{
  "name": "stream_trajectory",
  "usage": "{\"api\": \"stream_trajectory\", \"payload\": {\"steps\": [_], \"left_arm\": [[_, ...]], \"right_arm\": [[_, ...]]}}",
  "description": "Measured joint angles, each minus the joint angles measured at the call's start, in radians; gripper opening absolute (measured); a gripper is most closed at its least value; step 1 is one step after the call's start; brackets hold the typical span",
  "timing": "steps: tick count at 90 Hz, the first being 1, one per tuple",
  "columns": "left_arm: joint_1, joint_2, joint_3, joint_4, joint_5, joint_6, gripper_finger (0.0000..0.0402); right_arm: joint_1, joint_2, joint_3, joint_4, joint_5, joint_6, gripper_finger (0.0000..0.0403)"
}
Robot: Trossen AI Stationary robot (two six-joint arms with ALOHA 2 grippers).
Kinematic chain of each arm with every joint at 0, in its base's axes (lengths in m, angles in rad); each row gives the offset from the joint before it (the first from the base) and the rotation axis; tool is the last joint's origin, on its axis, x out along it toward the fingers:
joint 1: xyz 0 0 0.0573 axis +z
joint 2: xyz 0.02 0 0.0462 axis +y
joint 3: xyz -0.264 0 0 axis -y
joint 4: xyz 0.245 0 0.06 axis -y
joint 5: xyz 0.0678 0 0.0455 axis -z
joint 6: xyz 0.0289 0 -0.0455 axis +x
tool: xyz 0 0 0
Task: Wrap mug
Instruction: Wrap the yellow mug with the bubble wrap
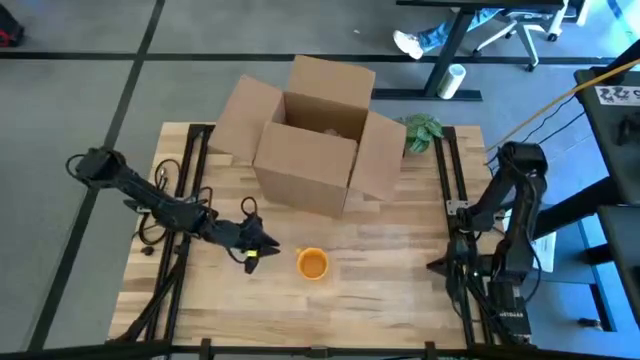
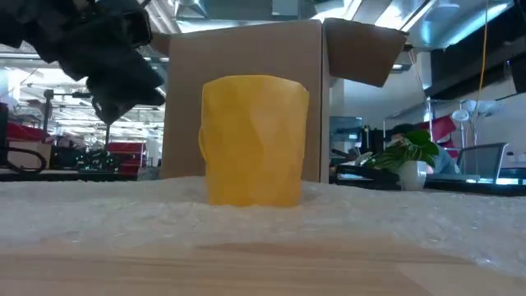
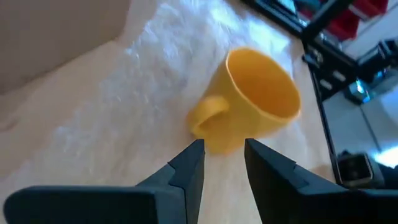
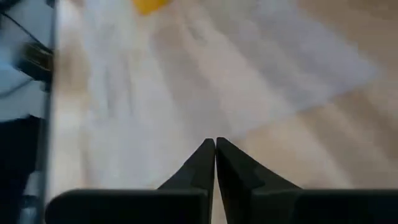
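A yellow mug (image 1: 312, 263) stands upright, by its base, on a clear sheet of bubble wrap (image 3: 124, 93) spread on the wooden table. The mug's handle (image 3: 208, 115) faces my left gripper (image 3: 224, 149). That gripper (image 1: 268, 245) is open just left of the mug, low over the table, fingers pointed at the handle and nothing between them. In the low view the mug (image 2: 255, 140) fills the middle, with the left gripper (image 2: 107, 66) above and to its left. My right gripper (image 4: 215, 143) is shut and holds nothing, low near the table's right side (image 1: 437, 265) over the sheet's edge.
An open cardboard box (image 1: 315, 135) stands at the far middle of the table, flaps spread. A small potted plant (image 1: 422, 130) sits right of it. Bare wood lies along the near edge.
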Motion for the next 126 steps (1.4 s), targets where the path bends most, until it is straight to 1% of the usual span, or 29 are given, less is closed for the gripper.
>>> {"api": "stream_trajectory", "payload": {"steps": [10,18,26,34,43,54,65,73,86,94,101,119,126], "left_arm": [[0.001,0.0,0.0,0.007,-0.012,-0.017,0.0098],[0.003,0.0,0.0,0.006,-0.026,-0.038,0.0098],[0.003,0.0,0.0,0.007,-0.029,-0.057,0.0098],[0.003,0.0,0.0,0.006,-0.032,-0.074,0.0098],[0.003,0.0,0.0,0.007,-0.036,-0.094,0.0098],[0.003,0.0,0.0,0.006,-0.065,-0.104,0.0098],[0.003,0.0,0.0,0.006,-0.088,-0.106,0.0098],[0.003,0.0,0.0,0.005,-0.09,-0.107,0.0098],[0.003,0.0,0.0,0.005,-0.091,-0.109,0.0098],[0.003,0.0,0.0,0.005,-0.09,-0.108,0.0098],[0.003,0.0,0.0,0.004,-0.09,-0.108,0.0098],[0.003,0.0,0.0,0.004,-0.09,-0.103,0.0098],[0.003,0.0,0.0,0.004,-0.09,-0.103,0.0098]], "right_arm": [[0.0,-0.018,-0.014,-0.034,-0.015,-0.036,0.0016],[0.0,-0.021,-0.047,-0.038,-0.049,-0.057,0.0022],[0.0,-0.023,-0.089,0.002,-0.081,-0.058,0.0029],[0.0,-0.033,-0.12,0.064,-0.079,-0.081,0.0042],[-0.001,-0.035,-0.138,0.118,-0.062,-0.127,0.007],[-0.029,-0.033,-0.156,0.16,-0.054,-0.18,0.0115],[-0.091,-0.032,-0.169,0.202,-0.053,-0.329,0.0154],[-0.15,-0.024,-0.17,0.206,-0.056,-0.424,0.0171],[-0.237,-0.004,-0.171,0.213,-0.09,-0.506,0.0177],[-0.285,0.008,-0.171,0.245,-0.101,-0.549,0.0177],[-0.327,0.007,-0.171,0.29,-0.112,-0.596,0.0177],[-0.428,0.007,-0.171,0.391,-0.186,-0.746,0.0177],[-0.463,0.007,-0.182,0.456,-0.2,-0.8,0.0177]]}}
